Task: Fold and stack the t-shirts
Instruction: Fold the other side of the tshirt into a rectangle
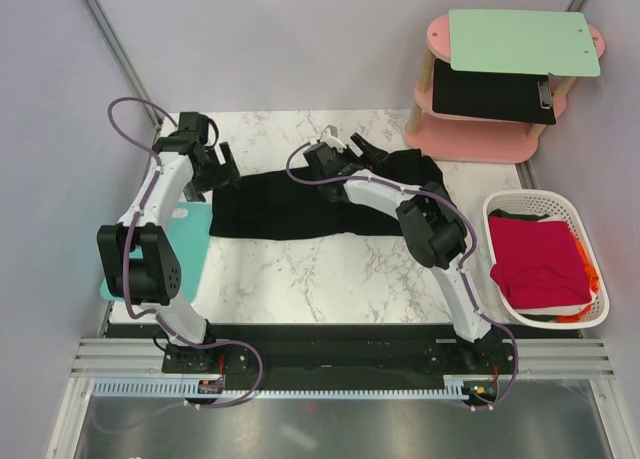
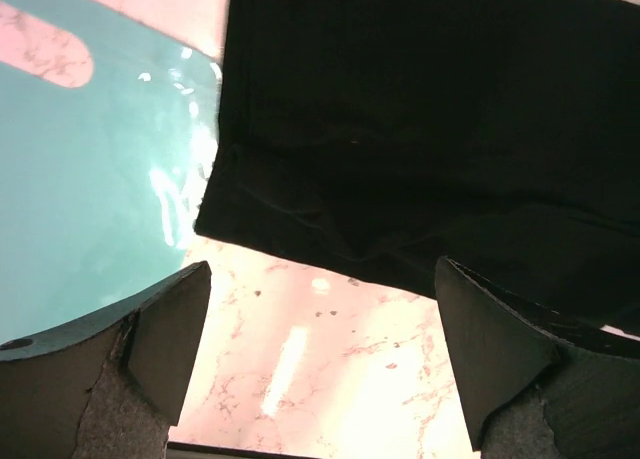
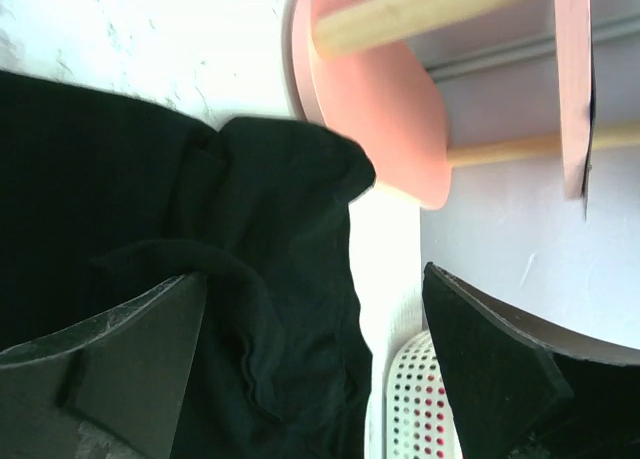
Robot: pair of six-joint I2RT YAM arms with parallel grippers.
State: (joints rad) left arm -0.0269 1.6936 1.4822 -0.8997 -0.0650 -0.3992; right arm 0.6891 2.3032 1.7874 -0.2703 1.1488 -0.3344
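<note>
A large black t-shirt [image 1: 300, 207] lies partly folded across the marble table. It also shows in the left wrist view [image 2: 420, 119] and the right wrist view [image 3: 200, 229]. My left gripper [image 1: 220, 169] is open and empty above the shirt's left edge, with bare marble between its fingers [image 2: 320, 359]. My right gripper [image 1: 362, 151] is open and empty over the shirt's bunched right end [image 3: 315, 369]. A crimson-red shirt [image 1: 538, 259] lies in the white basket [image 1: 495, 211], with a bit of orange fabric [image 1: 592, 277] at its right side.
A teal cutting board [image 1: 192, 241] lies at the table's left edge under the left arm and shows in the left wrist view [image 2: 90, 179]. A pink three-tier stand [image 1: 470, 139] at the back right holds a green board [image 1: 520, 41] and a black clipboard [image 1: 490, 91].
</note>
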